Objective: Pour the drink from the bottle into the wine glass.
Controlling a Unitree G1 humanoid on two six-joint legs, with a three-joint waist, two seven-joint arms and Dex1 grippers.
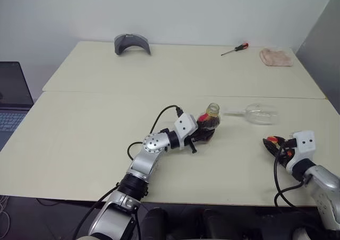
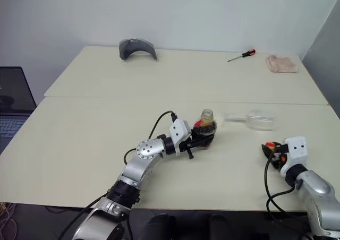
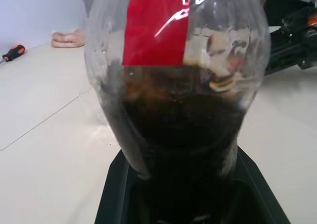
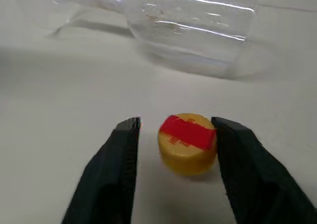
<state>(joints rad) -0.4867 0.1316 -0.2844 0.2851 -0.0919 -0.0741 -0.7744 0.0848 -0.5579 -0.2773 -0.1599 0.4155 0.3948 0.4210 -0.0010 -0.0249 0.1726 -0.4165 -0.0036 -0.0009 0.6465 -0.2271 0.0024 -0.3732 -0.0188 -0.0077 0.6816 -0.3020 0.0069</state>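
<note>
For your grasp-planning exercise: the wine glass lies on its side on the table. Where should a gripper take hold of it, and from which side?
Grip the thin stem, coming from above with the jaws straddling it. The wine glass lies flat, stem pointing toward the bottle; its round bowl looks too wide and slippery, so the narrow stem is probably the safer hold for standing it up.

The wine glass (image 1: 260, 114) lies on its side right of the bottle (image 1: 209, 123).

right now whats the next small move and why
Probably lift the right gripper clear of the cap, which sits on the table between its open fingers, then right the wine glass, lying on its side; the left gripper holds the uncapped bottle.
</note>
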